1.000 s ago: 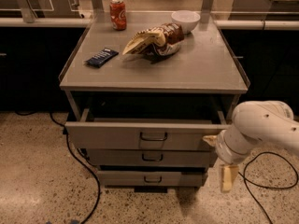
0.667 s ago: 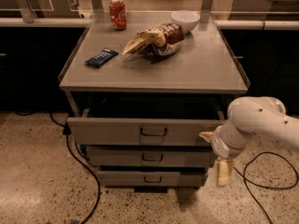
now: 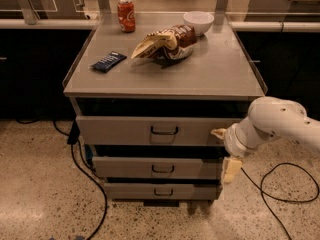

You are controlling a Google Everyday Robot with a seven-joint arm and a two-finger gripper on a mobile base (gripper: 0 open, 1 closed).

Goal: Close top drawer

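The top drawer [image 3: 125, 130] is the grey front panel with a small dark wire handle [image 3: 164, 131] just under the cabinet's tabletop [image 3: 220, 79]. It stands slightly out, with a dark gap above it. My gripper [image 3: 225, 151] is at the right end of the drawer fronts, on a white arm [image 3: 277, 124] that comes in from the right. Its fingers are spread open. The upper fingertip [image 3: 218, 132] is against the top drawer's right end. The lower finger [image 3: 230, 170] hangs by the middle drawer [image 3: 125, 167]. Nothing is held.
On the tabletop are a red soda can [image 3: 126, 15], a white bowl [image 3: 198, 22], a chip bag [image 3: 164, 43] and a blue snack bar [image 3: 108, 61]. The bottom drawer [image 3: 130, 190] is below. Black cables [image 3: 95, 184] lie on the floor left and right. Dark counters stand behind.
The top drawer has slid in towards the cabinet and sticks out less. My gripper and arm have moved in with it, towards the cabinet.
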